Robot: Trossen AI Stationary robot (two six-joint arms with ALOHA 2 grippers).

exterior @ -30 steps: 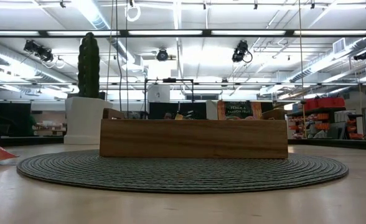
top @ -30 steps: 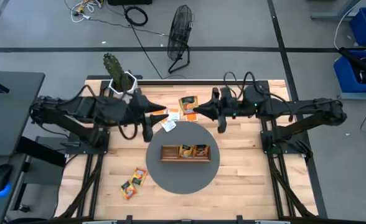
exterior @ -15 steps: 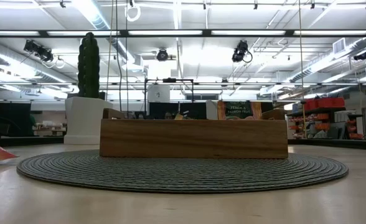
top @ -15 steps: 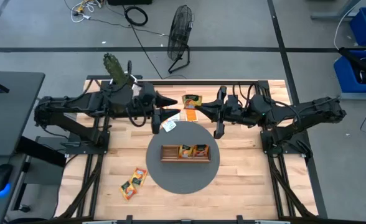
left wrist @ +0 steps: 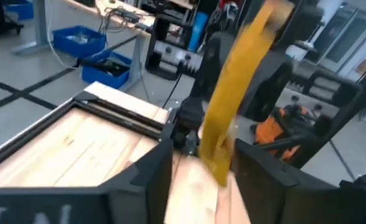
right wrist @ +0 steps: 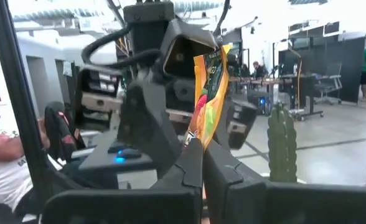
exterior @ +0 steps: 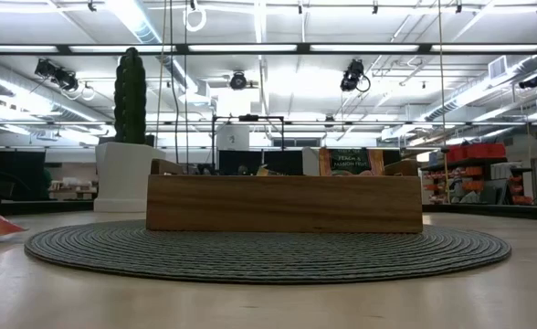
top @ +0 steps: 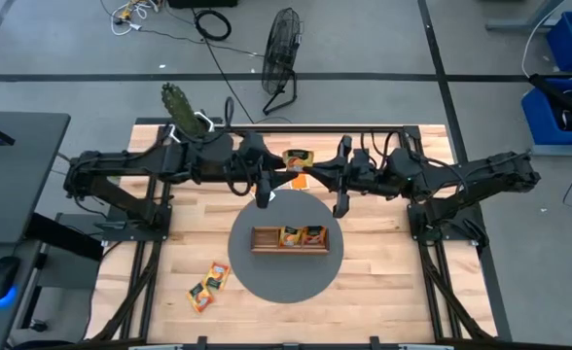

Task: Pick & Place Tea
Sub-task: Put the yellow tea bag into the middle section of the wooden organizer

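Both jaws are meeting above the far edge of the mat. High view: my left gripper [top: 284, 181] and right gripper [top: 301, 179] are facing each other tip to tip, an orange sachet [top: 297, 159] lying just beyond them; the wooden tray [top: 288, 238] with two sachets is sitting nearer, and two more sachets [top: 208, 284] are lying together. Low view: neither gripper is showing. Left wrist view: my left fingers [left wrist: 152, 174] are flanking a yellow sachet [left wrist: 236, 99]; whether they are gripping it I cannot tell. Right wrist view: my right fingers [right wrist: 192, 171], pressed together, are pinching the sachet's lower edge.
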